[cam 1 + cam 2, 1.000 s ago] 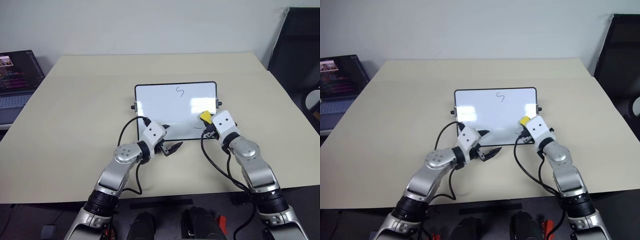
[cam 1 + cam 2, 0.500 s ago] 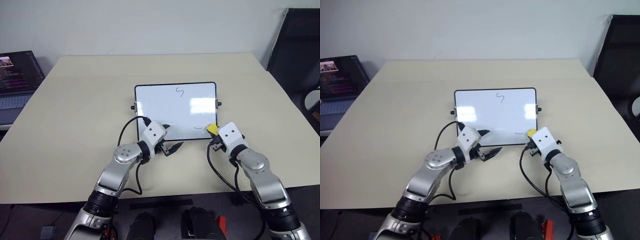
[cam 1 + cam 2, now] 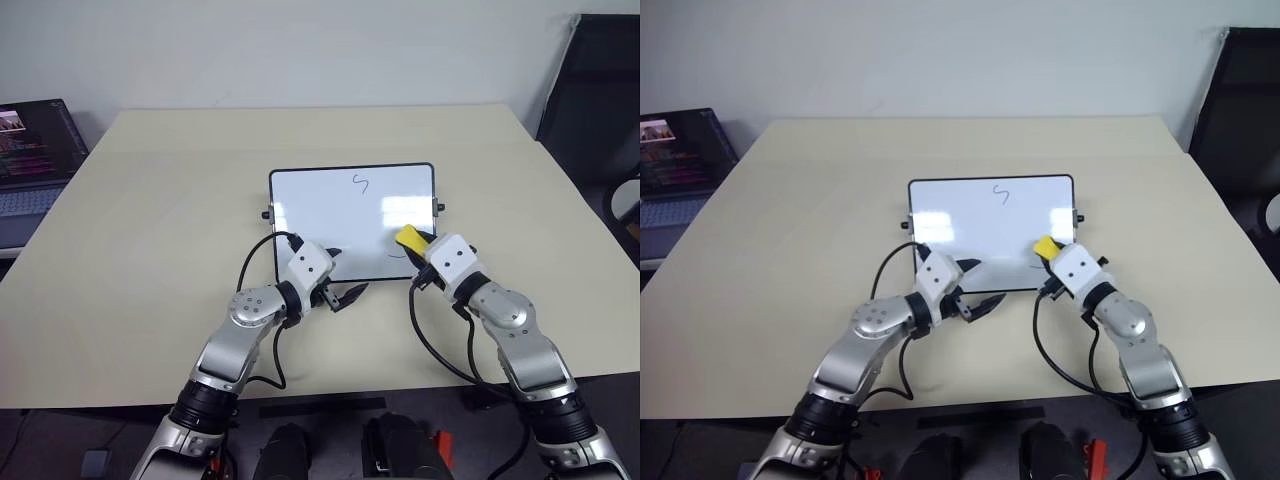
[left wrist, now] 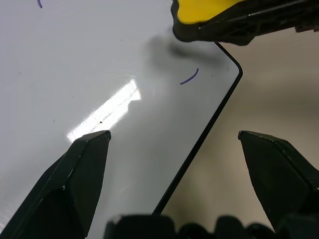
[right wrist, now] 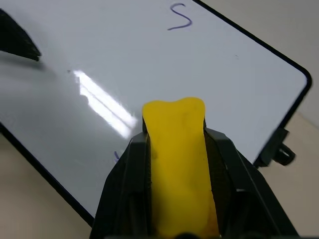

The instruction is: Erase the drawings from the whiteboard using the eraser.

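The small yellow, black-backed eraser block [image 3: 409, 239] is clamped lengthwise in the right gripper [image 3: 420, 252], poised over the glossy white black-framed whiteboard's [image 3: 330, 210] near right corner, just beside a short marker stroke [image 4: 189, 77] (the splayed, empty left gripper [image 3: 338, 293] sits farther off).

The desk [image 3: 150, 230] lies bare and open to the left, right and far side of the whiteboard [image 3: 330, 205]; the board's upper half is unobstructed, bearing an S-shaped mark [image 3: 360, 183]; its near edge is crowded: the left end effector [image 3: 340, 297], fingers spread, sits at the near left edge, and the right end effector [image 3: 418, 250], clamped on the eraser [image 3: 408, 238], stands over the near right corner; a laptop [image 3: 35, 165] stands off the desk's far left.
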